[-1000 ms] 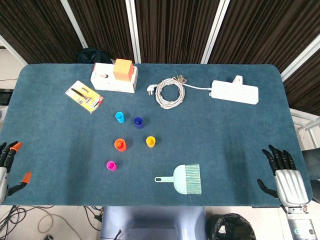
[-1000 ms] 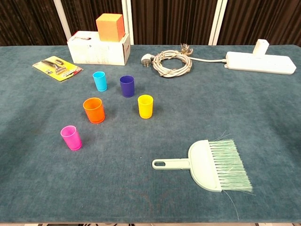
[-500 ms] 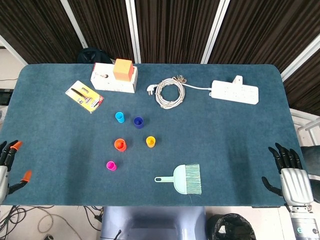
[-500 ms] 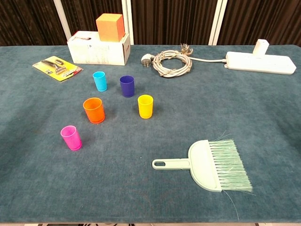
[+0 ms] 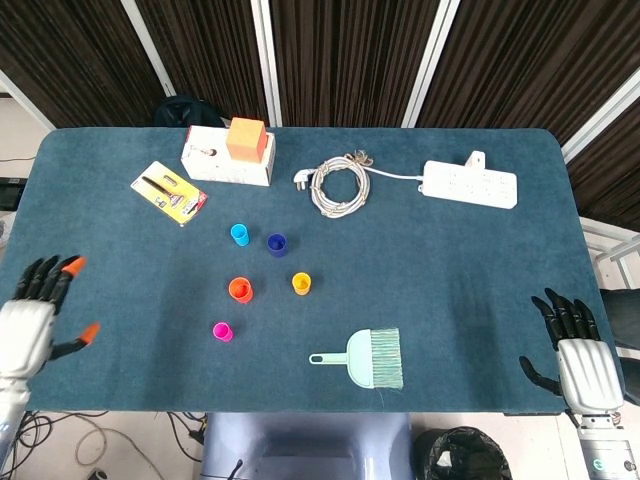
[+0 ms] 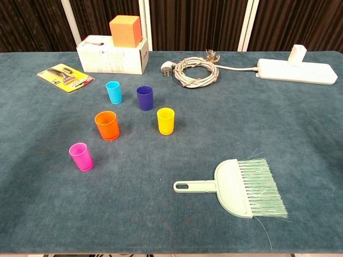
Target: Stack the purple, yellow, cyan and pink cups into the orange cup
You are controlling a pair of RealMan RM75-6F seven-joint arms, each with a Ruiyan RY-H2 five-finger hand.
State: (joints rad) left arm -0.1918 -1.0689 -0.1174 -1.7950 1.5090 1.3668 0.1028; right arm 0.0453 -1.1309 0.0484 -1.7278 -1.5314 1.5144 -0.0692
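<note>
The left hand (image 5: 30,322) is hovering over the near left edge of the desk (image 5: 470,280), with its fingers spread apart and nothing in it; the right hand (image 5: 578,352) is hanging at the near right corner, its fingers also apart and holding nothing; both hands are showing only in the head view, and both are staying well apart from the cups.

A pale green brush (image 6: 239,188) is lying flat near the front edge, a bit right of the middle, with its handle pointing left.

The 5 cups are all standing upright and apart from each other, left of the middle of the desk; the pink cup (image 6: 81,156) is sitting nearest the front edge; the orange cup (image 6: 106,125) is standing just behind it and a little to the right, with nothing inside it; the yellow cup (image 6: 165,121) is standing to the right of the orange cup; the purple cup (image 6: 144,98) is sitting further back; the cyan cup (image 6: 113,92) is standing just left of the purple cup.

Toward the far edge, a yellow card pack (image 6: 65,77) is lying on the left; a white box (image 6: 113,55) is sitting beside it with an orange block (image 6: 125,30) on top; a coiled white cable (image 6: 193,70) is lying near the middle; a white power strip (image 6: 296,70) is lying by the far right corner.
</note>
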